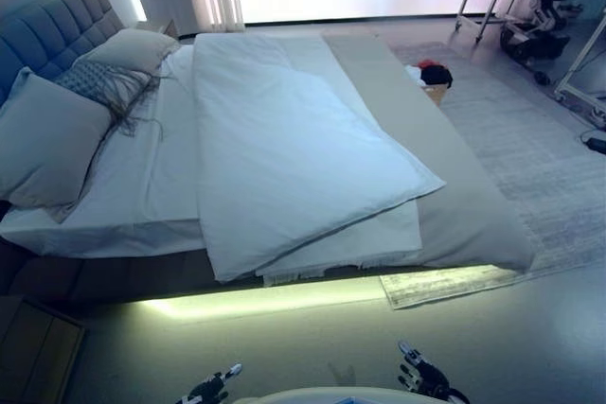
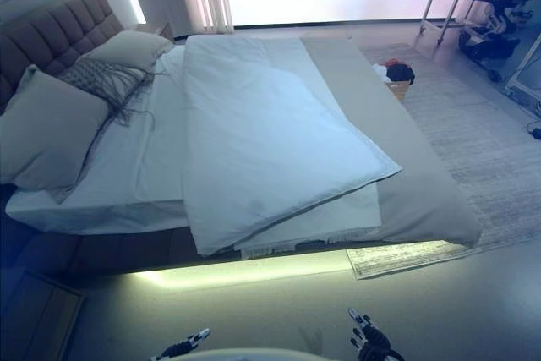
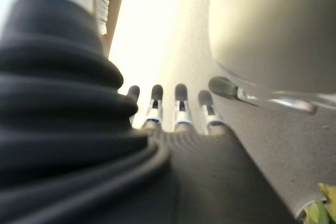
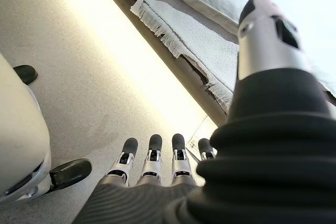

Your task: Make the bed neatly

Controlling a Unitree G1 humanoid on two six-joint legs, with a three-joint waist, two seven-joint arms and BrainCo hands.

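A wide bed point(image 1: 473, 205) stands before me with a white duvet point(image 1: 284, 149) lying askew across its middle, one corner hanging over the near side. A fringed white blanket point(image 1: 350, 257) shows under the duvet's near edge, also in the right wrist view point(image 4: 184, 30). Three pillows point(image 1: 47, 139) lie at the headboard on the left. My left hand point(image 1: 210, 387) and right hand point(image 1: 423, 376) hang low over the floor, well short of the bed, both open and empty.
A padded headboard point(image 1: 57, 21) is at the far left. A grey rug point(image 1: 530, 158) lies beyond the bed on the right, with a basket of clothes point(image 1: 433, 78) on it. A wooden nightstand point(image 1: 33, 347) stands at the lower left. Equipment and a table point(image 1: 530, 7) stand far right.
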